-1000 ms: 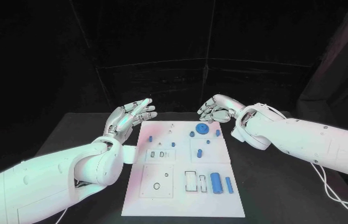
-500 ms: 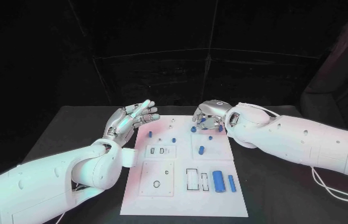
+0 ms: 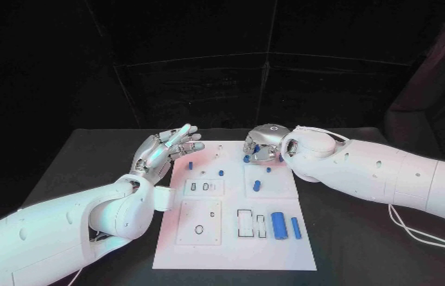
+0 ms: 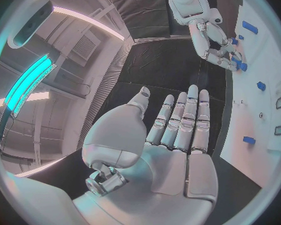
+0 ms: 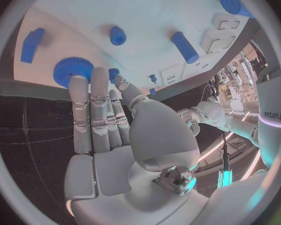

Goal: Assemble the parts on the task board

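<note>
Two hands sit at the task board's (image 3: 236,241) far end; the near half of the white plate lies uncovered on the black worktop (image 3: 361,234). Left hand (image 3: 167,148) hovers off the board's left edge, palm sideways, fingers straight and spread, holding nothing. Right hand (image 3: 264,144) is over the far edge, fingers extended beside the blue gear (image 5: 73,71), grasping nothing. Blue parts (image 3: 278,225) lie near the right edge.

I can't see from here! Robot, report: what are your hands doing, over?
Left hand open, off the board's edge. Right hand open over the blue gear, fingers not gripping. Nothing in the way.
</note>
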Controlling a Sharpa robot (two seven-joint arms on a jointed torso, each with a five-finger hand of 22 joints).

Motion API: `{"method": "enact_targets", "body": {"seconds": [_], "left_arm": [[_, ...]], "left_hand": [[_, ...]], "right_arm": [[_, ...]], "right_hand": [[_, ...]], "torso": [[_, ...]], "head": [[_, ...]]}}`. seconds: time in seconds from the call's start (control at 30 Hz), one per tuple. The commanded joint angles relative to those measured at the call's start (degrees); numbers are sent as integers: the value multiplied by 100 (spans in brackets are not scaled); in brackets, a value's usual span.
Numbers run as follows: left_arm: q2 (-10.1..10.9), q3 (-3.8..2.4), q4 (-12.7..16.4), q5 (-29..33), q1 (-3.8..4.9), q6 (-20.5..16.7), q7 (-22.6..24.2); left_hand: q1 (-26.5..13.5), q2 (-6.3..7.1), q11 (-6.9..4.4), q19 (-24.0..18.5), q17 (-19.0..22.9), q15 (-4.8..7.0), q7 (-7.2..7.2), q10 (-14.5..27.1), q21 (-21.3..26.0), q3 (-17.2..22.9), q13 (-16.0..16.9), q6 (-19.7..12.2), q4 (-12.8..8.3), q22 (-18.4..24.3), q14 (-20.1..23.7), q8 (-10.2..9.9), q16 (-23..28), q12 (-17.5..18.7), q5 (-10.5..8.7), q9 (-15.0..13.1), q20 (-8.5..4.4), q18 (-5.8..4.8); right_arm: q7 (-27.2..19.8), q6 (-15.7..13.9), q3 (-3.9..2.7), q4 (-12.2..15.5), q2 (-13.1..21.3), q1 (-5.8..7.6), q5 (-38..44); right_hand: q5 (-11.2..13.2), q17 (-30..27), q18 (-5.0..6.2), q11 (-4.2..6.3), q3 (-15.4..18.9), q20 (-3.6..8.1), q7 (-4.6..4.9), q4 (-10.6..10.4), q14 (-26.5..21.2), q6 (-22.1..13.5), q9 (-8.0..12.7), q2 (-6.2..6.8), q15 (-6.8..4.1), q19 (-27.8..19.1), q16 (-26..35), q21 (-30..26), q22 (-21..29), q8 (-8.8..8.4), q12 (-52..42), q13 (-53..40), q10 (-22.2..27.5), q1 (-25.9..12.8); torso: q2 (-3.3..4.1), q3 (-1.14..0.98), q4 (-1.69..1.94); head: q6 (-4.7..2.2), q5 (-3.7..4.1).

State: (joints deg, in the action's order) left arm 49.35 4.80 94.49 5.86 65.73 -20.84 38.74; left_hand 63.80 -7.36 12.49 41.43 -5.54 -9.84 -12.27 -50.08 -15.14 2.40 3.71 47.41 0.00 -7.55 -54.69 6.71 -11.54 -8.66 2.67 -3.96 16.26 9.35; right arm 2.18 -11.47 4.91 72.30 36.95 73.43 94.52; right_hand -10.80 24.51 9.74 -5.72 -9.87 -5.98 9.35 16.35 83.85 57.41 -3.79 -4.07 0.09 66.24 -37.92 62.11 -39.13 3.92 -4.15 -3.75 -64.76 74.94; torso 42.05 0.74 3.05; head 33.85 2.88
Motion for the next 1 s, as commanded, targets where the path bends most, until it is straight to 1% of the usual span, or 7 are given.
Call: {"method": "enact_targets", "body": {"seconds": [0.03,0.33,0.47,0.77,0.83,0.93,1.0], "left_arm": [[11,-3,41,-18,7,134,141],[9,-3,42,-18,9,142,109],[10,-3,47,-18,9,143,96],[22,-4,39,-18,11,148,71],[27,-4,43,-18,12,152,67],[30,-4,38,-18,13,162,54],[31,-4,35,-18,13,165,46]], "left_hand": [[-3,-63,4,60,7,1,-344,-44,-23,5,-6,4,-24,5,-32,8,-13,11,24,10,-2,115],[-2,-67,6,63,9,0,-348,-42,-24,7,-6,-7,-25,6,-33,3,-10,15,24,13,-2,114],[0,-73,11,66,13,-2,-354,-39,-24,11,-8,-13,-27,9,-34,-3,-5,21,24,15,-2,113],[0,-82,18,71,18,-6,-364,-31,-23,15,-10,-25,-27,13,-34,-13,4,32,24,19,-1,111],[0,-82,18,71,18,-6,-364,-31,-23,15,-10,-25,-27,13,-34,-13,4,32,24,19,-1,111],[-3,-88,21,72,21,-8,-367,-27,-23,16,-10,-31,-24,15,-34,-18,7,36,24,20,-1,110],[-4,-91,22,73,22,-9,-368,-26,-22,17,-10,-33,-23,16,-34,-20,9,39,24,21,0,110]], "right_arm": [[30,122,-6,-48,-49,15,118],[2,220,-6,-133,-132,14,120],[-4,263,-5,-175,-165,13,120],[-38,268,-4,-205,-204,11,120],[-62,107,-4,-193,-197,11,120],[-161,-467,-4,-138,-171,10,107],[-211,-729,-4,-109,-158,9,66]], "right_hand": [[30,111,-144,5,-98,-11,2,-2,95,-16,3,26,4,109,-169,210,-277,-17,-5,-3,29,-93],[65,994,-265,15,-415,-20,-6,-13,90,32,0,54,5,410,-1074,793,-1121,-9,-25,-4,-25,-154],[74,1236,-293,28,-517,-21,-4,-15,87,55,-2,66,9,480,-1318,933,-1326,-5,-30,-5,-52,-168],[157,1970,-399,64,-769,-10,-39,-28,152,239,-20,45,-17,767,-2008,1338,-1993,44,-69,-23,-228,-173],[174,2138,-425,85,-834,-2,-58,-36,166,321,-31,30,-31,839,-2169,1434,-2154,71,-88,-33,-305,-169],[228,2385,-467,126,-973,22,-86,-27,175,493,-59,-12,-62,955,-2399,1587,-2418,134,-139,-61,-472,-110],[237,2579,-501,151,-1019,35,-103,-32,196,574,-74,-5,-76,1049,-2565,1691,-2611,165,-162,-77,-550,-104]], "torso": [[41,0,-2],[72,-3,15],[87,-4,18],[92,-3,14],[93,-4,12],[87,-10,9],[91,-10,9]], "head": [[6,-18],[19,-23],[17,-29],[40,-35],[45,-41],[56,-41],[43,-36]]}}
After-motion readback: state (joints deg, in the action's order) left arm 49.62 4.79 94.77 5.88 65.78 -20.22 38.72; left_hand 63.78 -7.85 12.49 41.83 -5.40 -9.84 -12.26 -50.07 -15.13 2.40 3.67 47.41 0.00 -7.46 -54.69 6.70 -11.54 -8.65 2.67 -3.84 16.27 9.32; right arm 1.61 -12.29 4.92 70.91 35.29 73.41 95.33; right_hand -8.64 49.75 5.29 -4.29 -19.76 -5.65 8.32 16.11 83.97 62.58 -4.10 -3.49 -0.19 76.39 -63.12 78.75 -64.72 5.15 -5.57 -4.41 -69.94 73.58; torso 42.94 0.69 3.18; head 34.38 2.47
